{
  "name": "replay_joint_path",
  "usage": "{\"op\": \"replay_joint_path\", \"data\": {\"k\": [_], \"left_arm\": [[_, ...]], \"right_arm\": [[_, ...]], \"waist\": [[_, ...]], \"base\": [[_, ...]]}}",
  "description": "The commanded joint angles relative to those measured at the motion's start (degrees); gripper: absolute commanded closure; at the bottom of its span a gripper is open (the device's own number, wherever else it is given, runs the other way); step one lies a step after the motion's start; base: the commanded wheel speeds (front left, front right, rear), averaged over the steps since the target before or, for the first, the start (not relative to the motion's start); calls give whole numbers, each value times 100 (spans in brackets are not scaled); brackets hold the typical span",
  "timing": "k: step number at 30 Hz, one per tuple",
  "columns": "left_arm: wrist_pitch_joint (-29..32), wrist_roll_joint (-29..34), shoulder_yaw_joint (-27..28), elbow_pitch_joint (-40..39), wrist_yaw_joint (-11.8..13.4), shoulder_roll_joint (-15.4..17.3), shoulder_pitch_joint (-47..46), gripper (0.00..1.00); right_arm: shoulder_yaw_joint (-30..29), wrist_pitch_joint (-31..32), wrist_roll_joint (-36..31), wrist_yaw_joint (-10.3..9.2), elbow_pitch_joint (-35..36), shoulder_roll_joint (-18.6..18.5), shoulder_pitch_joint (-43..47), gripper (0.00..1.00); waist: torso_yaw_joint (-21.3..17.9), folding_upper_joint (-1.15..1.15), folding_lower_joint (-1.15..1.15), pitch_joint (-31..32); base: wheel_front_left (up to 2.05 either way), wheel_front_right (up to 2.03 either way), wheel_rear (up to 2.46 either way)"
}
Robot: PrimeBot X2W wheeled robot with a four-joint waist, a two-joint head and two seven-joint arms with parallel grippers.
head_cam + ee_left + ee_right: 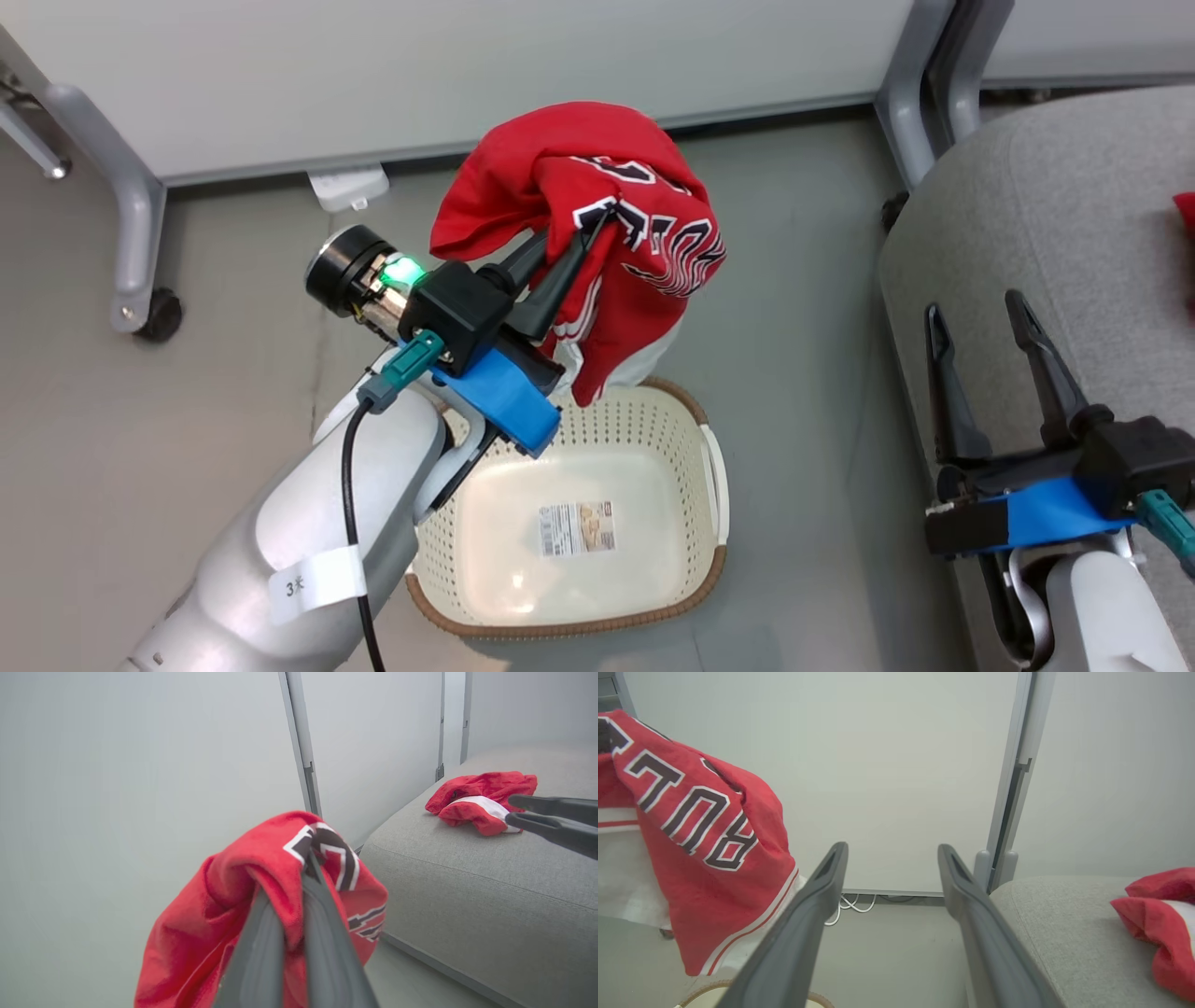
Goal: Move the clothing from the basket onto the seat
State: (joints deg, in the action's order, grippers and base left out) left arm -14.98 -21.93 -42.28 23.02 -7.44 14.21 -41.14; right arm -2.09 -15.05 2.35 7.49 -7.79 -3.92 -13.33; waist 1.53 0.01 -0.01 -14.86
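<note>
Jersey (644, 252) hangs over basket (560, 627); grey floor (187, 448), seat (1027, 243) beside.

Block letters on the jersey (705, 826) read roughly "BUL"; a white band (313, 581) on the forearm (280, 509) shows "3".

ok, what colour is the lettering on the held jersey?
Black with white outlines, on the red jersey; clearest in the right wrist view.

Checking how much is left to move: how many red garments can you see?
2. The lettered jersey hangs from the left gripper above the basket; the striped one lies on the seat.
</note>
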Motion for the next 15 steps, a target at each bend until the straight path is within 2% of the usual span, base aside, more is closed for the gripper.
{"op": "replay_joint_path", "data": {"k": [1,15], "left_arm": [[-29,-2,-41,-77,-4,-35,-115,100],[-29,-232,-335,-201,-4,-148,-344,100]], "right_arm": [[-27,-19,34,1,-20,16,164,0],[-82,-19,92,1,-93,62,614,0]], "waist": [[24,-1,1,316],[40,-1,1,953]], "base": [[0,0,0],[0,0,0]]}}
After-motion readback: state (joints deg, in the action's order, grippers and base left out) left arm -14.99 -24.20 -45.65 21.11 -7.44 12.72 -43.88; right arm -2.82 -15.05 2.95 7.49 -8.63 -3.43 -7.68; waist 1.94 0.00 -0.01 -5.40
